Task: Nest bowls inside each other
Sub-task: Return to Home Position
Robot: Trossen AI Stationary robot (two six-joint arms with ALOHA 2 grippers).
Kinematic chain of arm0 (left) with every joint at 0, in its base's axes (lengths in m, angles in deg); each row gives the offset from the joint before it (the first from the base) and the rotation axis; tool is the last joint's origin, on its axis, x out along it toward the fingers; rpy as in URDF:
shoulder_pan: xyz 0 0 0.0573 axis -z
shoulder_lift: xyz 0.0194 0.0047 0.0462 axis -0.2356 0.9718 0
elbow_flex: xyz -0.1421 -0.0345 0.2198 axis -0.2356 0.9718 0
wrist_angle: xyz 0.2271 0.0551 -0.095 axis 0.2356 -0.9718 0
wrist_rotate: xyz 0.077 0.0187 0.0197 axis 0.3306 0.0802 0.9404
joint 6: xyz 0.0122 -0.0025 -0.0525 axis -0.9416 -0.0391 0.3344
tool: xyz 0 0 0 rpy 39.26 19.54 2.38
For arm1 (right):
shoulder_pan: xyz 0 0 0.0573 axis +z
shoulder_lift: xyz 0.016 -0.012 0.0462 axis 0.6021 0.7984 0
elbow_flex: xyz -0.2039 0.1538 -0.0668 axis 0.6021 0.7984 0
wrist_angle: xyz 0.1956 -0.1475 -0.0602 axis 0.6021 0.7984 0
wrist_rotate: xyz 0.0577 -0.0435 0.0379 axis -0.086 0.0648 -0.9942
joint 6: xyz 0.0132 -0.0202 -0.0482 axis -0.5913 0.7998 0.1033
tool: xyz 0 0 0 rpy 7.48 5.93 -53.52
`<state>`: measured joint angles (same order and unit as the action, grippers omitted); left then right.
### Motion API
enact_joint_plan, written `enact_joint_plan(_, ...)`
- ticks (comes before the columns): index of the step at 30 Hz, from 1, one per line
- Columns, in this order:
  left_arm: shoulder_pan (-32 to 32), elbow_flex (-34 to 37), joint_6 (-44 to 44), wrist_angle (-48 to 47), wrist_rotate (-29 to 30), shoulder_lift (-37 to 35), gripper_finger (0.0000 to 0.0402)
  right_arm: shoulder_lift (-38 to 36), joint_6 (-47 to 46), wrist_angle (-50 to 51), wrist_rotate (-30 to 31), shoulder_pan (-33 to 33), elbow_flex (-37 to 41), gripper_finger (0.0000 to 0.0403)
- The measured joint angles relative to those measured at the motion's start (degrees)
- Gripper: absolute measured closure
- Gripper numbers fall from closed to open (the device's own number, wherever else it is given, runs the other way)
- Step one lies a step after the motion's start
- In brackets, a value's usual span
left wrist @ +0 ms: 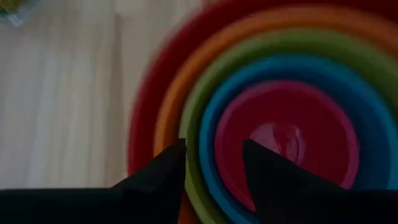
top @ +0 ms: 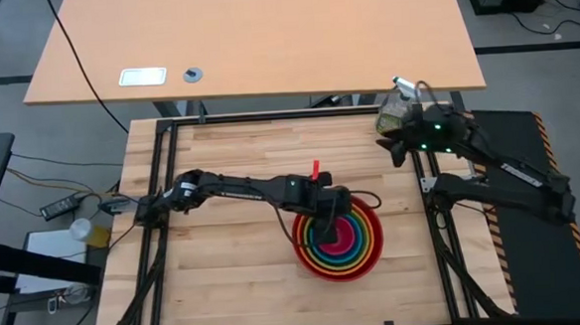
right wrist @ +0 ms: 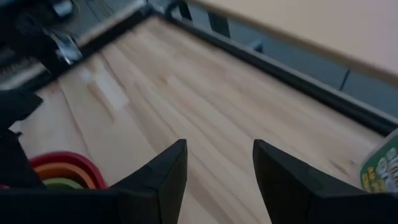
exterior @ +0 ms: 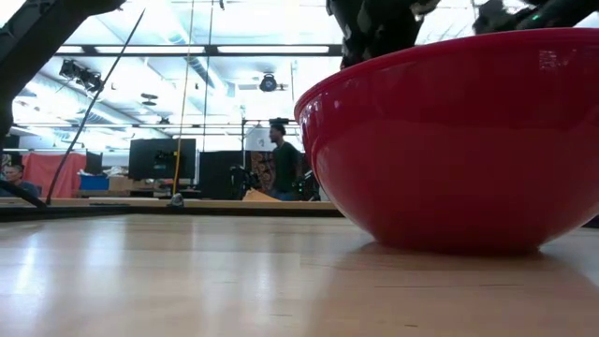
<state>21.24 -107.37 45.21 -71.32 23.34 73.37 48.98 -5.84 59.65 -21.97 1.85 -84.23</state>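
The bowls stand nested in one stack (top: 340, 241) on the wooden table, right of its middle: red (left wrist: 140, 124) outermost, then orange (left wrist: 169, 106), lime green (left wrist: 200, 102), blue (left wrist: 214, 118) and pink (left wrist: 292, 137) innermost. The red bowl (exterior: 449, 140) rests on its base. My left gripper (left wrist: 214, 149) hovers open just above the stack, with nothing between its fingers. My right gripper (right wrist: 217, 155) is open and empty over the table's far right corner (top: 396, 145), well away from the bowls (right wrist: 62, 171).
A clear spray bottle (top: 398, 102) stands at the far right corner, close by my right gripper; its label (right wrist: 382, 165) shows in the right wrist view. A black frame (top: 268, 119) rims the table. Bare wood lies left of and in front of the bowls.
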Motion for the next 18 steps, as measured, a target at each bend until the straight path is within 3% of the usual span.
enact_joint_plan(4,-0.3,0.0,-0.4,0.7,1.8,-2.3,0.0259,-5.9,-0.2,0.1,0.2,0.0,0.0,0.0213)
enact_joint_plan(12,-1.5,0.0,-2.3,-7.8,7.1,-7.9,0.0285,-16.9,-0.6,0.6,1.0,0.1,0.0,0.0213)
enact_joint_plan(18,-3.7,0.0,-3.3,-7.4,6.9,-11.2,0.0287,-25.5,-4.8,0.1,1.0,0.2,4.5,0.0213)
